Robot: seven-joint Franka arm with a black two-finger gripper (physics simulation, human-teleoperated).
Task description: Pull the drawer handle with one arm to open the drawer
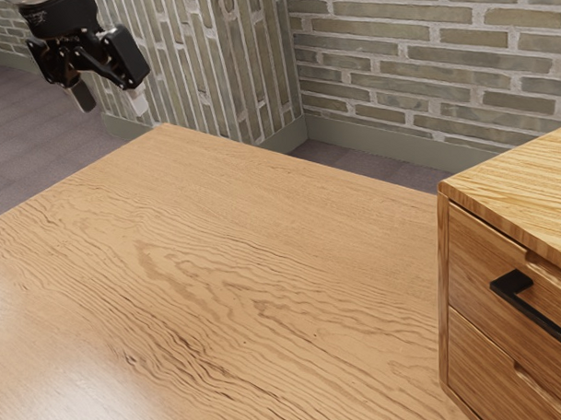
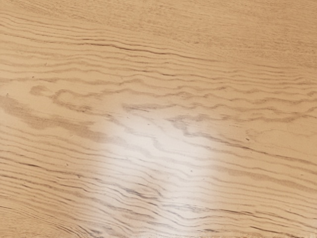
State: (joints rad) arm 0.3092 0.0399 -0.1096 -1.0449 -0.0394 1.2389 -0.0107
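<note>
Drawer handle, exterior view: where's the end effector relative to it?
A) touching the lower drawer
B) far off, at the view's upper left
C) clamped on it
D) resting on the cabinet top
B: the end effector hangs open at the exterior view's upper left, and the black drawer handle sits untouched at the right edge.

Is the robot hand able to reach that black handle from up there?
Probably yes: the gripper hangs far from the handle, but nothing stands on the table between them.
</note>
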